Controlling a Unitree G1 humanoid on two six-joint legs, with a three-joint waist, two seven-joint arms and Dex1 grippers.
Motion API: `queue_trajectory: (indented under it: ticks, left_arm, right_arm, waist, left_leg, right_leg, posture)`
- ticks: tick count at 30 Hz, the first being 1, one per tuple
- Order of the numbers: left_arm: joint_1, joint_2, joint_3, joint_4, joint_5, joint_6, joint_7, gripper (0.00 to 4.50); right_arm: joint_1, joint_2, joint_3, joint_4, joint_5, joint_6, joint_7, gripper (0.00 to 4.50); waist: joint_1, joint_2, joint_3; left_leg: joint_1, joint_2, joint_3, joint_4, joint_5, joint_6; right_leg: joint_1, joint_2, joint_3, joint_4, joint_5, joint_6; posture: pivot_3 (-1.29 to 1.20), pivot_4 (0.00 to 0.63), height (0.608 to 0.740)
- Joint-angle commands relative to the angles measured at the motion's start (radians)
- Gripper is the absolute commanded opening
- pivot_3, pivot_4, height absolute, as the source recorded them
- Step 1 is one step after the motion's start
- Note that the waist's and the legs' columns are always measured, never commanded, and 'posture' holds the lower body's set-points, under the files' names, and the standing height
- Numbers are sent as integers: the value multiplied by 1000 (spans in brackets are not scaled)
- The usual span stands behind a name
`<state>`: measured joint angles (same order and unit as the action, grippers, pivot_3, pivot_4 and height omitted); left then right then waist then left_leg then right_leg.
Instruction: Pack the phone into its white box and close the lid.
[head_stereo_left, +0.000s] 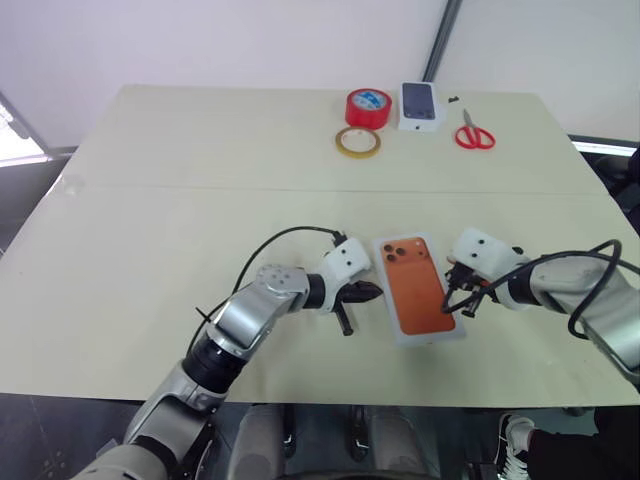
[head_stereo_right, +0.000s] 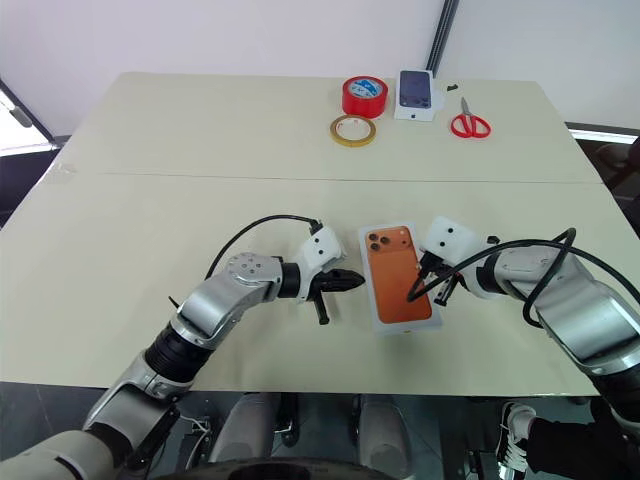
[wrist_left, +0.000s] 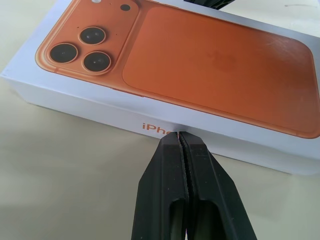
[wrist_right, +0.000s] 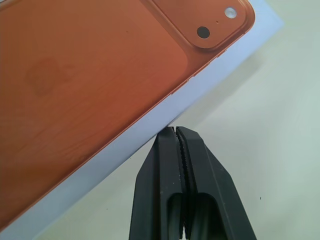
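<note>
A pale cream desk (head_stereo_left: 180, 200) stands against a white wall, with a seam running across its middle. Near the front edge lies the white box (head_stereo_left: 442, 335), and its top face shows the orange back of the phone (head_stereo_left: 415, 286) with three round lenses in a raised block at the far end. From the left wrist view the white side wall carries orange lettering below that orange face; I cannot tell whether this is the phone itself lying in the tray or a picture printed on a shut lid.

The left hand (head_stereo_left: 362, 292) sits just beside the box's left long side, its two black fingers (wrist_left: 186, 185) pressed together with nothing between them, tips at or almost at the white wall by the lettering. The right hand (head_stereo_right: 418, 291) is on the opposite side, also closed on nothing, its fingertips (wrist_right: 176, 165) pointing at the box's right edge and meeting its white border.

At the far end of the desk, well apart from the box, are a red tape roll (head_stereo_left: 368, 107), a flat yellowish tape ring (head_stereo_left: 357, 142) just in front of it, a smaller white box with a dark phone picture (head_stereo_left: 419, 105), and red-handled scissors (head_stereo_left: 474, 133) to the right. Black cables (head_stereo_left: 575, 262) loop over both arms.
</note>
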<state>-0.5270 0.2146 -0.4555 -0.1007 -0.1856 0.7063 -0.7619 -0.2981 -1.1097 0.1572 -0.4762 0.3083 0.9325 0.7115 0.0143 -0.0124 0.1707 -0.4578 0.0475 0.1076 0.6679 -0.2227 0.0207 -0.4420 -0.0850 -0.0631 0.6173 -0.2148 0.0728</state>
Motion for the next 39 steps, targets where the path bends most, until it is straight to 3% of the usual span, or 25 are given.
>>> queue_trajectory:
  ticks: [1,19,24,29,35,39]
  left_arm:
    - [-41,-40,-3,-14,-6,-31,3,49]
    - [-32,-40,21,-16,-10,-28,16,49]
    - [-24,-20,71,-23,-31,-15,22,49]
    - [-73,-43,178,6,-86,6,44,49]
    - [-146,-79,103,136,-5,-84,60,49]
    - [-193,-117,44,251,53,-140,61,49]
  right_arm:
    - [4,14,-30,-23,-7,-8,10,50]
    - [43,7,-44,7,-71,-35,33,50]
    - [67,-40,-108,42,-79,-80,76,50]
    - [137,-62,-271,32,2,-154,192,50]
    - [265,-25,-353,-118,111,-128,261,50]
    - [324,13,-328,-199,135,-79,216,50]
  waist:
    - [1,0,0]
    - [0,0,0]
    - [0,0,0]
    - [1,0,0]
    - [2,-1,0]
    - [1,-1,0]
  left_leg:
    - [0,0,0,0,0,0]
    - [0,-1,0,0,0,0]
    - [0,-1,0,0,0,0]
    - [0,-1,-1,1,0,0]
    - [3,-1,-1,1,0,0]
    - [4,-1,-1,1,0,0]
  right_leg:
    - [0,0,0,0,0,0]
    - [0,0,0,0,0,0]
    - [0,0,0,0,0,0]
    - [1,1,0,1,0,1]
    - [4,2,0,0,0,3]
    - [5,2,0,0,-1,1]
  posture:
    - [0,150,740]
    - [0,150,740]
    - [0,150,740]
    - [0,150,740]
    - [0,150,740]
    - [0,150,740]
